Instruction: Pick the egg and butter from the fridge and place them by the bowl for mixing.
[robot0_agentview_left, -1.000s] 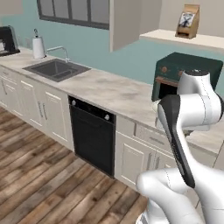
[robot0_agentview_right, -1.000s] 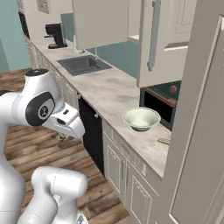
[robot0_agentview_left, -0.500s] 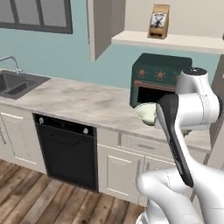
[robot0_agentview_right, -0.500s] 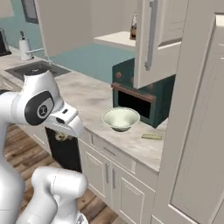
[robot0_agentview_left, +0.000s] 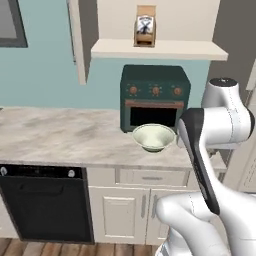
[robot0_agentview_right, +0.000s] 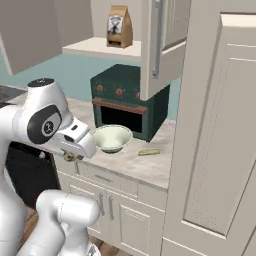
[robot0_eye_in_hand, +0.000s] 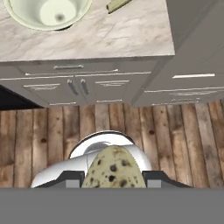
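Egg sat clamped in the jaws, carried low over the floor in front of the table. Bowl was on the table by the oven. Step: carry. Next: lift, reach over, set egg beside bowl.

No legible text anywhere; only an unreadable blurred label on the brown bag standing on the shelf.

Even, soft rendered light, faint shadows, slightly blurry low-resolution frames.
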